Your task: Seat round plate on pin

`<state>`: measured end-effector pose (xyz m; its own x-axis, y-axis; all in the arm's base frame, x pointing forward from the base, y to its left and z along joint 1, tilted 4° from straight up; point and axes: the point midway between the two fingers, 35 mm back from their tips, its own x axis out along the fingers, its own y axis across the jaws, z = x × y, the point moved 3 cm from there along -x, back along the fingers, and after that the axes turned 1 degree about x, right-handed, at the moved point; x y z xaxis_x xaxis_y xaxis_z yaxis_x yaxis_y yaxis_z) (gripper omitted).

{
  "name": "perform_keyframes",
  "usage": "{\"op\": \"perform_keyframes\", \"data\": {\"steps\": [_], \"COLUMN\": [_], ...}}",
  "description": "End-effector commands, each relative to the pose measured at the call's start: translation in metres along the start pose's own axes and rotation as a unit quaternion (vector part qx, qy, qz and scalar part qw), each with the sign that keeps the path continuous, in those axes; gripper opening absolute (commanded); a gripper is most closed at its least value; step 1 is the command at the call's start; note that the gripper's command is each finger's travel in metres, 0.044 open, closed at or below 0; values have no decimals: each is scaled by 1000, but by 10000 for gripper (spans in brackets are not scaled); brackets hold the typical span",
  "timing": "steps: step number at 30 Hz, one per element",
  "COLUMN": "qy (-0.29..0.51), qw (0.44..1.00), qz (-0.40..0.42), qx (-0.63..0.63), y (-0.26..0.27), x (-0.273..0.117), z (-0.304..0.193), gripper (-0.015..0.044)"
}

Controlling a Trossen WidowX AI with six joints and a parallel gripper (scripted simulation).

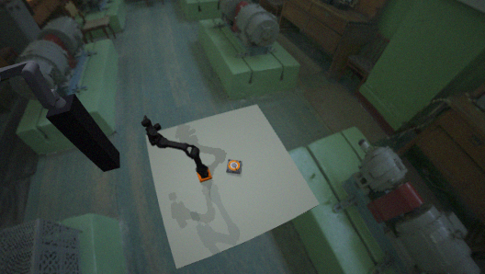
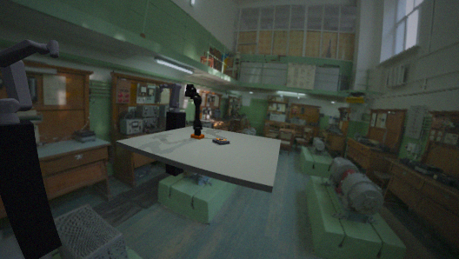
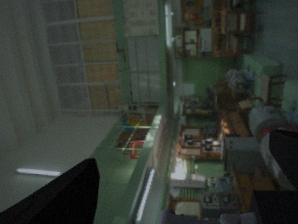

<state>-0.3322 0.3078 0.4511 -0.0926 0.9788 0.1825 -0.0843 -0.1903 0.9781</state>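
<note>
overhead, the round grey orange-rimmed plate (image 1: 233, 165) lies beside the arm's orange base, far below the raised black gripper (image 2: 189, 90), fingers spread empty.

Readable text: none in any of the three views.
Wall panels (image 2: 148, 102), far left: dials and plates show, their markings too blurred to read.
Sheets on the far wall (image 2: 301, 76): pale rectangles (perhaps charts), no letters legible.
Plate (image 1: 233, 165) and base: orange and grey surfaces, no label visible.
Wrist view: cabinets and windows only, no sign legible.
</note>
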Motion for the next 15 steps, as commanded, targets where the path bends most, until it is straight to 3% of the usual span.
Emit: {"op": "perform_keyframes", "data": {"steps": [1, 8, 11, 15], "qy": [-2, -78, -83, -113], "qw": [1000, 986, 975, 940], "qz": [-1, -53, -75, -144], "qx": [-4, -141, -192, -287], "y": [-1, -43, -53, -89], "x": [2, 68, 75, 98], "z": [2, 92, 109, 176], "gripper": [374, 190, 111, 6]}}
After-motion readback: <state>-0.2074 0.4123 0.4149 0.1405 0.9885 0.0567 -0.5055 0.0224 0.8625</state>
